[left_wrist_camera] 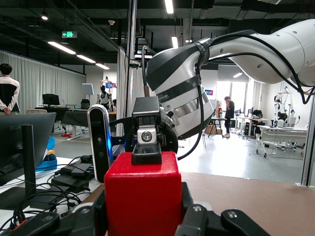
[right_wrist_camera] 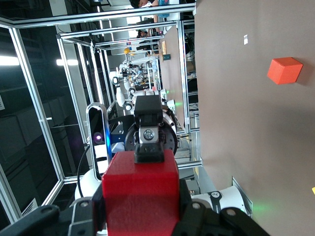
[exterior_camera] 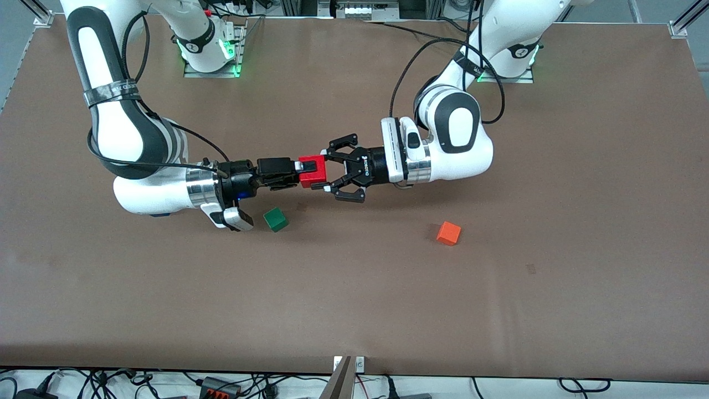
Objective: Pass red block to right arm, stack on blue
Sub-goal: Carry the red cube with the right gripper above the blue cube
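Note:
The red block (exterior_camera: pixel 314 173) hangs in the air over the middle of the table, between the two grippers. My left gripper (exterior_camera: pixel 325 172) is shut on it, with its pads against two opposite sides (left_wrist_camera: pixel 142 216). My right gripper (exterior_camera: pixel 306 169) is also shut on the block, one finger (left_wrist_camera: pixel 146 142) lying on its top face. The block fills the bottom of the left wrist view (left_wrist_camera: pixel 142 196) and of the right wrist view (right_wrist_camera: pixel 140 196). The blue cube is almost hidden: only a dark blue sliver (exterior_camera: pixel 159 214) shows under the right forearm.
A green cube (exterior_camera: pixel 276 219) lies on the brown table (exterior_camera: pixel 354 310) just nearer the front camera than the right gripper. An orange cube (exterior_camera: pixel 448 233) lies toward the left arm's end, also in the right wrist view (right_wrist_camera: pixel 284 70).

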{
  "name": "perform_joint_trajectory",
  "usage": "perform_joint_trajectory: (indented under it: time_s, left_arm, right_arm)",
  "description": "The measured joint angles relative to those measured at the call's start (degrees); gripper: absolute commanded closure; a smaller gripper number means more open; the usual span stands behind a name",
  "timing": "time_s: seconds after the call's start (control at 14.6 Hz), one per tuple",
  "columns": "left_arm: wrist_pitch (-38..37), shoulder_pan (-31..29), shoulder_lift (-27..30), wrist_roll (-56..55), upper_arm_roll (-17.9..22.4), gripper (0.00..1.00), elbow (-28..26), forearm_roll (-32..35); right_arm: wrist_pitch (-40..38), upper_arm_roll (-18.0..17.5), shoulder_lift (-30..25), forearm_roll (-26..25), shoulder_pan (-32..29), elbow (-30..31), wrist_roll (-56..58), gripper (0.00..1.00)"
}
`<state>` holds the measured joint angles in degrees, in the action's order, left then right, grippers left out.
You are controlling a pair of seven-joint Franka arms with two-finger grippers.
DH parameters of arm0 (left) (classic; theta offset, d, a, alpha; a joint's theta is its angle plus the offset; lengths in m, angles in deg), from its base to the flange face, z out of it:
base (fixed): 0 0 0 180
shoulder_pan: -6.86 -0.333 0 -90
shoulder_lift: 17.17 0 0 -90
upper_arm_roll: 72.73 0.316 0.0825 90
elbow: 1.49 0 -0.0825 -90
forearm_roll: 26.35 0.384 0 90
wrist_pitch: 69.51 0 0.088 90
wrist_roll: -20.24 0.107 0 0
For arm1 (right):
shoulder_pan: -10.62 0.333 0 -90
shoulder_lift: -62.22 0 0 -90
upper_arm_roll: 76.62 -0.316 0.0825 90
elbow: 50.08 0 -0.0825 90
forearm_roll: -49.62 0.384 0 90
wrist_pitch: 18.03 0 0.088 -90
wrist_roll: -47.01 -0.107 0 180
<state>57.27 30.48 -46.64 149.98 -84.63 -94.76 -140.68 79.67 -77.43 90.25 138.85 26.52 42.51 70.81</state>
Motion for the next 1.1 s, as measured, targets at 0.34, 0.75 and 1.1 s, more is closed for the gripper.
perform_joint_trajectory:
  time_s: [0.34, 0.75, 1.1]
  left_arm:
    - [0.0, 0.0, 0.0, 0.5, 0.0, 0.0, 0.5, 0.0]
    - [-0.1, -2.1, 0.0, 0.5, 0.5, 0.0, 0.8, 4.0]
    - [-8.7, -8.1, 0.1, -5.4, 0.6, 0.0, 0.9, 17.0]
  right_arm:
    - [0.0, 0.0, 0.2, 0.0, 0.0, 0.0, 0.1, 1.0]
    - [0.5, 0.3, 0.3, -1.1, 0.0, -0.5, 0.2, 1.0]
    - [0.6, 1.3, 0.6, -16.4, -2.5, -0.5, 0.2, 1.0]
